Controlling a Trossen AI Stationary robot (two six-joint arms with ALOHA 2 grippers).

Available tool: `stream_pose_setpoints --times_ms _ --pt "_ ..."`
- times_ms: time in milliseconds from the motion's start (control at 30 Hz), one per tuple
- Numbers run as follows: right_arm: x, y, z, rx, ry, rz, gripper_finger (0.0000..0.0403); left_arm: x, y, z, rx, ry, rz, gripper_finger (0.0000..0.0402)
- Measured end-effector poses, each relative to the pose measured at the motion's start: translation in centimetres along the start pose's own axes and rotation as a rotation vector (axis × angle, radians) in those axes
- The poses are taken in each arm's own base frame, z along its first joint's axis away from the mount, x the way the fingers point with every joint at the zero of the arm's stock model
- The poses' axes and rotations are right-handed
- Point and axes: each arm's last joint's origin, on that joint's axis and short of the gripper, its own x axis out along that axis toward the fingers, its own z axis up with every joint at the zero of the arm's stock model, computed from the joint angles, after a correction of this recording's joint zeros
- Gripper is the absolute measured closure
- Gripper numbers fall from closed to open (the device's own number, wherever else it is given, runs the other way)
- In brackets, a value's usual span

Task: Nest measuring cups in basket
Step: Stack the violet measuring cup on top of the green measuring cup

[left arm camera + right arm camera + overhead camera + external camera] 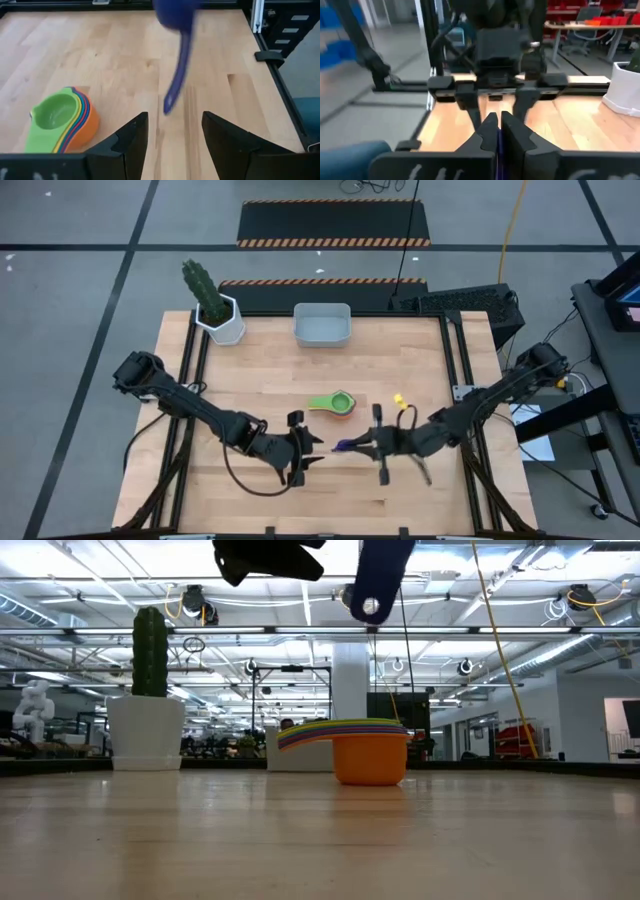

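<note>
My right gripper [360, 446] hovers over the table's near middle, shut on a dark blue measuring cup [345, 445]. The cup's handle [177, 65] slants down toward my left gripper [314, 450]. My left gripper is open and faces it; its fingers [135, 135] stop short of the handle's free end without touching it. Several other cups sit nested in a stack [335, 403], green on top and orange [370, 760] at the bottom, resting on the table. The pale grey-blue basket [322, 324] stands at the far edge. My right gripper pinches the dark blue cup between its two shut fingers at the bowl end [497, 142], coming level from the table's right. The fingers hide the exact spot. The cup is lifted clear of the table, tilted, with its handle end and hole [372, 605] hanging lowest.
A white hexagonal pot with a cactus [218, 310] stands at the far left, beside the basket. A small yellow piece [398, 399] shows by the right arm; I cannot tell what it is. Bare wood [250, 380] lies between the stack and the basket.
</note>
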Motion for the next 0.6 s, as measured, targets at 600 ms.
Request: stream_pose_setpoints --times_ms 600 --pt "-4.9 -4.8 -3.0 0.365 -0.333 0.026 0.0403 -0.3 -0.7 0.6 0.068 -0.085 0.009 0.0211"
